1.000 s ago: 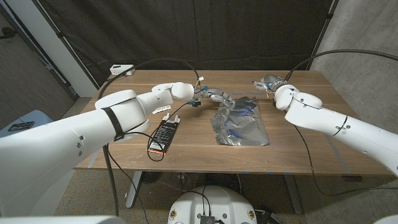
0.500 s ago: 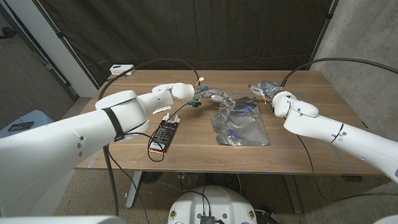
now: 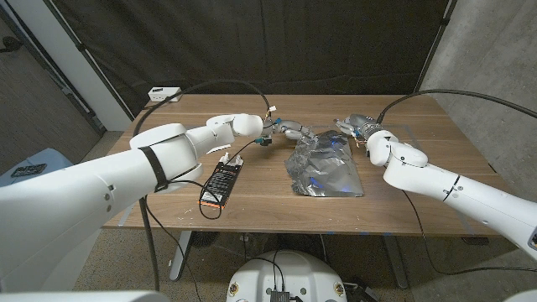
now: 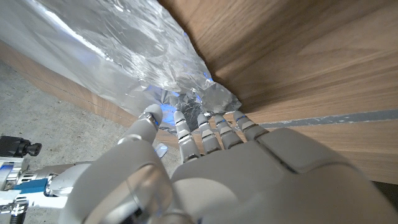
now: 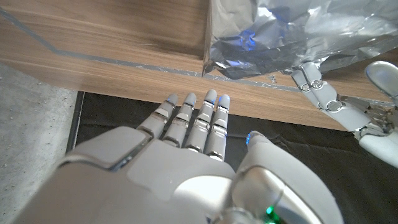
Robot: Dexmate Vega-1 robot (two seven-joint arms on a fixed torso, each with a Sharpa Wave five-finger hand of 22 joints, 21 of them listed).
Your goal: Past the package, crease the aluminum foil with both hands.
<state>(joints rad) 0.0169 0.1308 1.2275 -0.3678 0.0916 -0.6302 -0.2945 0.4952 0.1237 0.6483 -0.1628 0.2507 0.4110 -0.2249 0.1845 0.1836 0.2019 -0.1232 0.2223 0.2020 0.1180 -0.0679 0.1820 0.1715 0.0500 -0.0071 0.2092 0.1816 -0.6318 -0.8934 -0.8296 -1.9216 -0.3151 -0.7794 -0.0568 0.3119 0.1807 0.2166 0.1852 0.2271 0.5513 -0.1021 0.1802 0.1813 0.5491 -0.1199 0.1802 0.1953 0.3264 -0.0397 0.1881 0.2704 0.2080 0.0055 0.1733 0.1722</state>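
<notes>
A crumpled sheet of aluminum foil (image 3: 321,163) lies at the table's middle, its far edge raised. A black package (image 3: 222,180) with an orange stripe lies to its left. My left hand (image 3: 289,129) is at the foil's far left corner. In the left wrist view its fingertips (image 4: 208,121) and thumb reach the bunched foil (image 4: 112,50) corner. My right hand (image 3: 354,123) hovers by the far right corner, apart from it. The right wrist view shows that hand (image 5: 193,130) with fingers straight and nothing in it, short of the foil (image 5: 292,37).
A white box (image 3: 164,93) sits at the table's far left corner and a small white item (image 3: 220,148) lies beyond the package. Black cables arc over both arms. A dark curtain hangs behind the table.
My right hand has moved lower near the foil's far right corner. The left hand and the foil have stayed put.
</notes>
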